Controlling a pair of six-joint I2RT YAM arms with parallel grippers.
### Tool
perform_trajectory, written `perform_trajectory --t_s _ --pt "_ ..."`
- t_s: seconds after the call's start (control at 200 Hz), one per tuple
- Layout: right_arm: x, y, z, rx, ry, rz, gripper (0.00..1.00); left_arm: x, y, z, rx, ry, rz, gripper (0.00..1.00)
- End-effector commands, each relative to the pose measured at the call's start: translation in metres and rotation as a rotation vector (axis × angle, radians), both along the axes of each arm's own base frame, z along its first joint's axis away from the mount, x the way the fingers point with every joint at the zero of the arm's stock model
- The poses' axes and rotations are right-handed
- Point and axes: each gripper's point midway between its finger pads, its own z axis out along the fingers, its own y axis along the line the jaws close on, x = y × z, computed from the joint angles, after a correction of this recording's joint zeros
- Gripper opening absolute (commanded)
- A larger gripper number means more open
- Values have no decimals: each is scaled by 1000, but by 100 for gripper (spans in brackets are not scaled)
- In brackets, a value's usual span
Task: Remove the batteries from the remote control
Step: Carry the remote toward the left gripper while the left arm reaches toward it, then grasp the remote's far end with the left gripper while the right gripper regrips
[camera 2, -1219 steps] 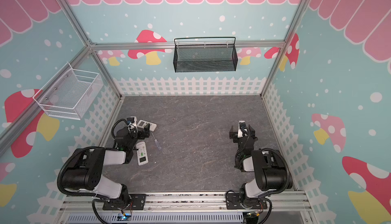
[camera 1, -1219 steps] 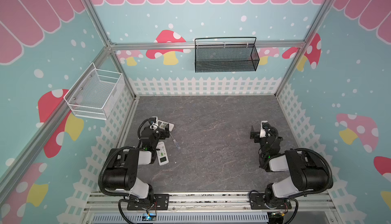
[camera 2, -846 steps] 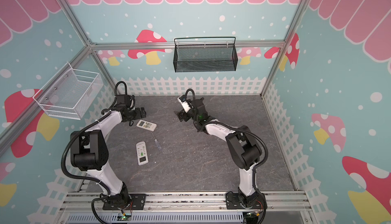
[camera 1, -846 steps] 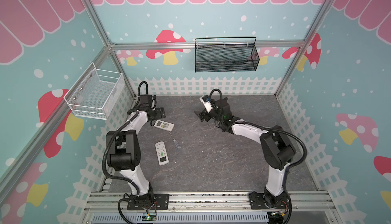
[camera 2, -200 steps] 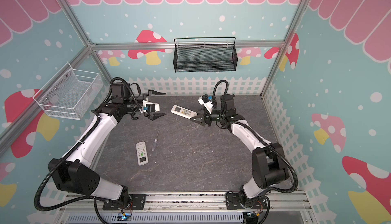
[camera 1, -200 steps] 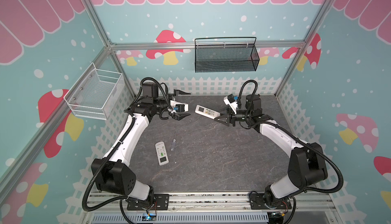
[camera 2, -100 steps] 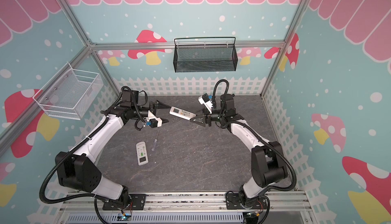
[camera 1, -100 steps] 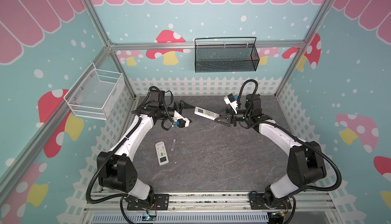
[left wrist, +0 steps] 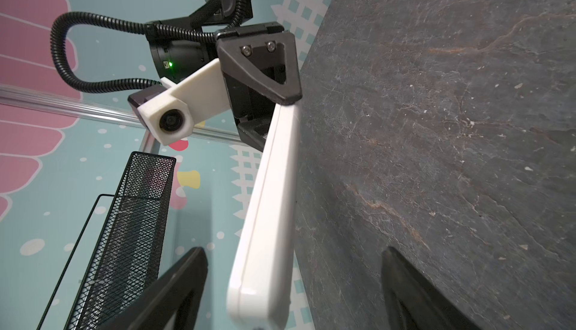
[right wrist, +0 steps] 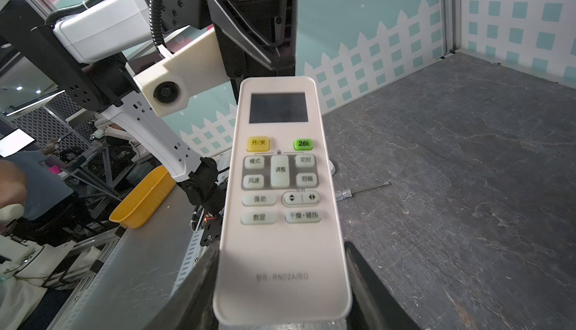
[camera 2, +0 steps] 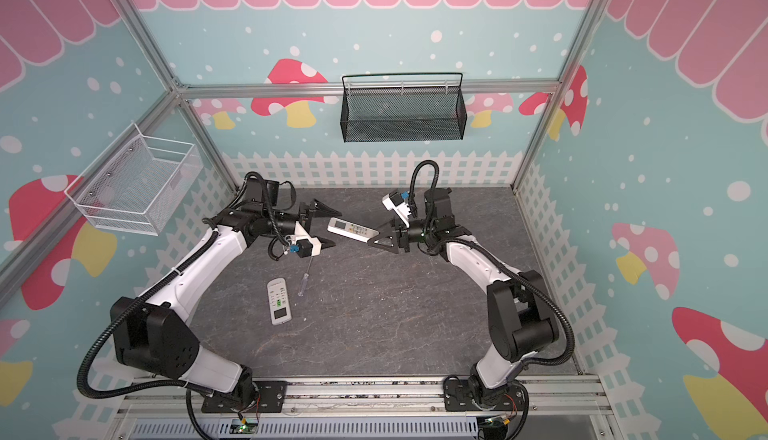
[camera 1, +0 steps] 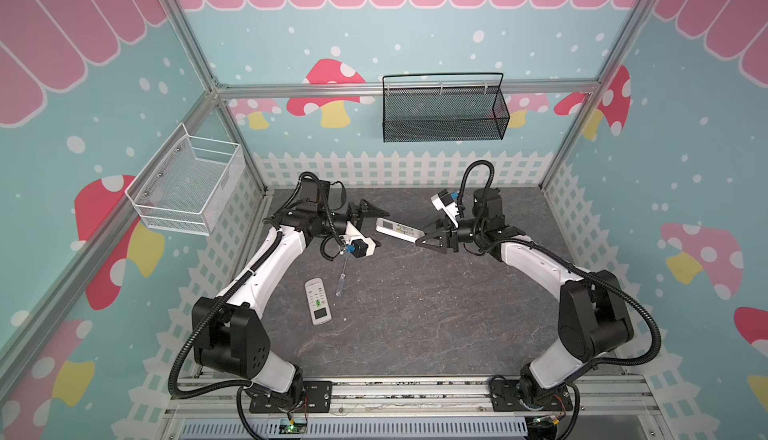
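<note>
R claw (camera 1: pixel 420 237) clamped on white remote (camera 1: pixel 399 229), held above tabletop (camera 1: pixel 415 313). L claw (camera 1: pixel 381 228) jaws wide apart, straddling its screen end. 2nd remote (camera 1: pixel 318 300) & screwdriver (camera 1: pixel 341 278) lie on tabletop.

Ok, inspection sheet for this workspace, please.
Surface: grey stone-look table.
Job's things: held remote aloft, buttons up; second remote lying flat on the table; batteries: nothing seen.
Clutter: screwdriver beside the second remote.
Grippers: right gripper shut on the held remote's end; left gripper open, straddling the free end.
Cables: black hoses looped at both wrists, snagging nothing.
Surroundings: black mesh basket, white wire basket on the walls.
</note>
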Motion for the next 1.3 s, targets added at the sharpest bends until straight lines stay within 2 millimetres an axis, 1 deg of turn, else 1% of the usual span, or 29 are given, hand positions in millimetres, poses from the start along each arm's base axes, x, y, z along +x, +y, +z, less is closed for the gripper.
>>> perform_trajectory --t_s 0.0,0.055,0.115,0.17,0.19,0.25,0.31,0.36,0.44,0.54,0.605,0.64,0.66,0.705,0.71,0.715,0.76,0.79,0.805,0.831,0.896,0.951,1.021,1.046,1.116,1.171,1.191,1.261,1.296 --pt "-5 -1 2 16 -43 19 33 4 5 -1 25 16 30 96" --pt "-5 0 1 15 -38 20 32 -3 4 -7 30 -4 -5 92" --pt "-5 3 0 14 -34 26 32 -12 0 -13 33 -17 -43 82" --pt "-4 4 -1 14 -29 31 32 -19 -3 -13 31 -17 -65 70" --pt "-4 5 -1 14 -26 32 32 -20 -3 -13 29 -12 -69 64" --pt "-3 5 -3 13 -26 34 32 -20 -4 -12 31 -5 -70 52" --pt "-2 5 -5 9 -23 28 32 -18 -3 -15 43 -11 -66 42" --pt "-2 5 -6 8 -21 28 32 -17 -3 -16 48 -12 -61 36" --pt "-3 5 -7 8 -17 32 32 -18 -3 -13 43 -5 -61 24" --pt "-4 5 -8 6 -20 30 32 -19 -3 -15 46 -12 -68 14" --pt "-4 5 -7 8 -24 32 35 -19 -3 -15 47 -19 -71 9" --pt "-5 5 -5 9 -26 33 39 -19 -3 -14 45 -18 -69 6" --pt "-6 4 -4 10 -31 33 44 -19 -3 -13 44 -13 -67 4" --pt "-9 3 -2 12 -45 31 57 -19 -3 -13 45 1 -55 2" --pt "-9 3 -2 12 -48 30 57 -19 -2 -13 46 3 -53 1" --pt "-9 2 -1 12 -51 30 60 -19 -2 -12 46 4 -52 1" --pt "-10 -1 2 9 -82 9 73 -17 -1 -14 54 35 -26 0" --pt "-9 -5 4 1 -103 -21 89 -16 0 -14 58 63 -3 0" --pt "-8 -7 6 -1 -114 -38 94 -15 0 -14 60 85 12 0" --pt "-7 -11 10 -4 -129 -61 98 -13 0 -14 62 129 44 0" --pt "-8 -20 21 0 -156 -94 99 -3 -2 -10 60 316 182 0" --pt "-9 -28 30 -2 -199 -139 99 11 -2 -2 24 507 325 0" --pt "-7 -37 31 -26 -254 -219 99 25 0 4 -44 763 498 0" --pt "-2 -41 31 -44 -270 -274 99 30 2 5 -72 852 558 0" --pt "3 -50 26 -56 -267 -382 99 30 4 3 -147 1113 684 0" --pt "6 -56 22 -47 -256 -455 98 26 5 -5 -198 1320 765 0" --pt "7 -58 21 -45 -251 -475 98 24 4 -10 -222 1423 800 0" --pt "11 -64 14 -48 -218 -548 96 16 1 -26 -267 1664 841 0" --pt "13 -66 10 -57 -199 -577 95 15 -1 -35 -294 1772 868 0"
